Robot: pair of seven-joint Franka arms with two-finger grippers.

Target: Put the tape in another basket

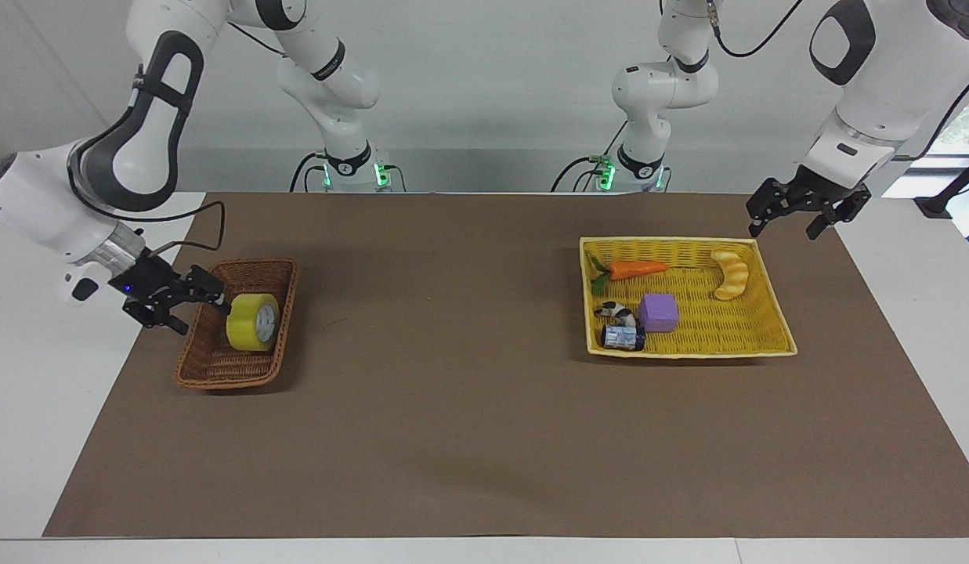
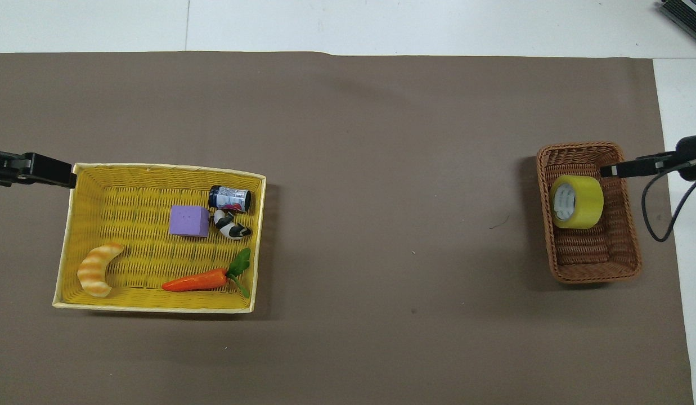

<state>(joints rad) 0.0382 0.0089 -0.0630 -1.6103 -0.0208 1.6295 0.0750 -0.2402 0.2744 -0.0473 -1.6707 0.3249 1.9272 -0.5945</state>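
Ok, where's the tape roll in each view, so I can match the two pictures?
Facing view: the tape stands on edge in the brown wicker basket, at that picture's left.
Overhead view: the same tape is at that picture's right, in the basket's half farther from the robots.
Shared landmark: the yellow tray, at the left arm's end.

This is a robot lab: two white Franka arms [image 1: 131, 133] stand at a table [image 1: 30, 407] with a brown mat [image 1: 468, 407], before a bare wall.

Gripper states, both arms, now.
Left gripper: open, empty, over the yellow tray's corner.
Right gripper: open, empty, beside the tape in the basket.
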